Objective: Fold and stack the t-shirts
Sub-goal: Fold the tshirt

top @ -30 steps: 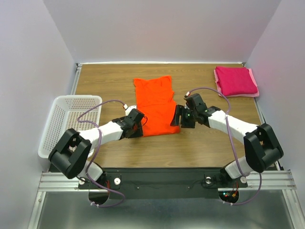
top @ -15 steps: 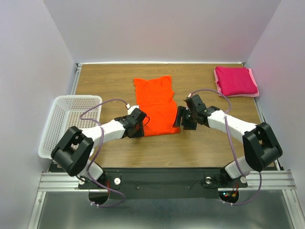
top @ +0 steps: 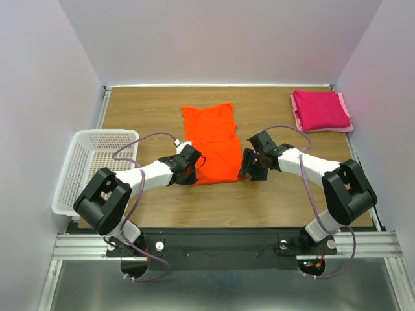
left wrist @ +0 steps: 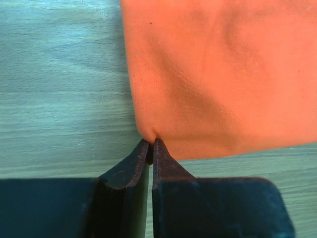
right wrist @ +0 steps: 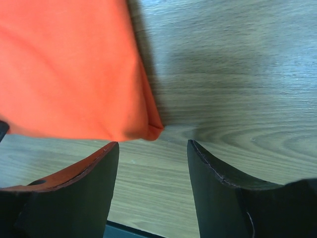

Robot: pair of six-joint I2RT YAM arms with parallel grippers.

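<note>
Wood-grain tabletop [top: 279, 201] runs ahead of my two bases, closed in by pale walls [top: 214, 39] on three sides. At its middle lies the orange t-shirt [top: 211, 146], flat and folded into a long panel that runs from the far side toward me. My left gripper [left wrist: 151, 148] is at the panel's near left corner with its jaws pinched together on the very tip of the cloth, which puckers where they meet. My right gripper [right wrist: 153, 143] is low at the near right corner with its jaws spread apart; the folded corner sits just ahead of the gap between them, gripped by nothing. The pink t-shirt [top: 320, 110] rests folded in the far right corner, a paler pink edge showing along its sides, well apart from both arms. A white lattice basket [top: 76, 170] sits at the table's left edge, beside my left arm.
</note>
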